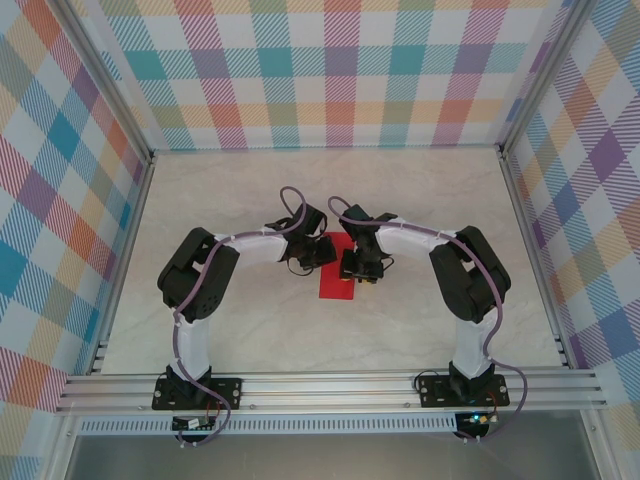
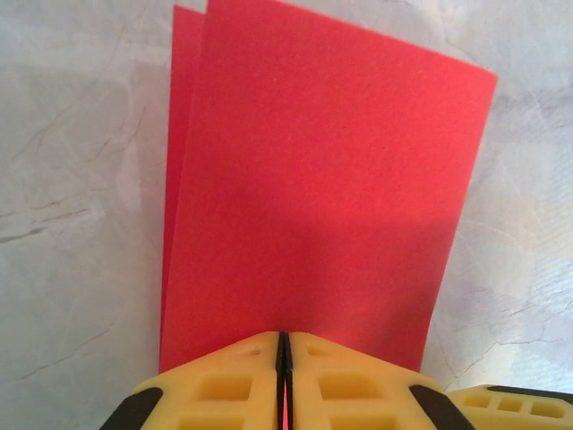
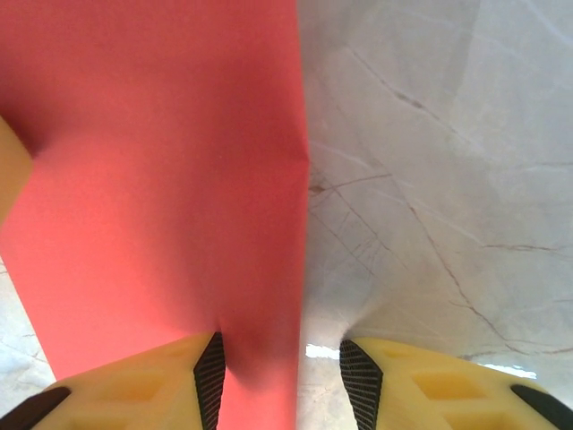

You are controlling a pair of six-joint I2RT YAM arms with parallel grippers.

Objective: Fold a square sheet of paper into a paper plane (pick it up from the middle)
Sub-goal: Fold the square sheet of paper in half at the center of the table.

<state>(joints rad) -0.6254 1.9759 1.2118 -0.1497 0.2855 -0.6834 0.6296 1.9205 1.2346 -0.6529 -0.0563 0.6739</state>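
Top external view: we see the folded red sheet of paper (image 1: pixel 335 288) lying on the marble table (image 1: pixel 250 330), near its middle, where the two arms meet.

Left wrist view: we find the left gripper (image 2: pixel 283 345) with its yellow fingers (image 2: pixel 215 385) pressed together on the near edge of the sheet, a sliver of red showing between them. The sheet lies doubled, and a second layer peeks out along its left side.

Right wrist view: we note the right gripper (image 3: pixel 279 358) with its jaws partly apart, gripping nothing. One long edge of the sheet runs into the gap, close beside one black pad (image 3: pixel 211 376), while bare table fills the rest of the gap.
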